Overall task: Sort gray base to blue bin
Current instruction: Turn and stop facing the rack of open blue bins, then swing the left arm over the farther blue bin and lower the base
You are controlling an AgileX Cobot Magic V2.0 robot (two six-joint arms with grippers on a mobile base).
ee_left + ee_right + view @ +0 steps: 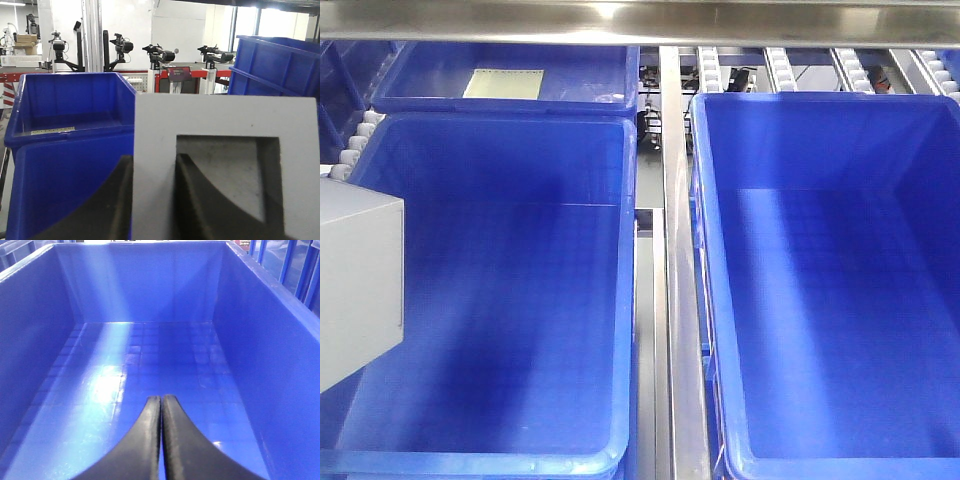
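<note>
The gray base [358, 290] is pinched by the left pincer [154, 167] at the left blue bin [510, 300] edge, lifted but not yet released inside, while the right pincer [161, 402] is pressed together, empty.

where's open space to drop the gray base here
Both deep bins have bare grid floors: the left blue bin, nearest the gray base in the left hand, and the right blue bin. Tight: the strip with the metal rail between them; the far tray holds a pale sheet.
</note>
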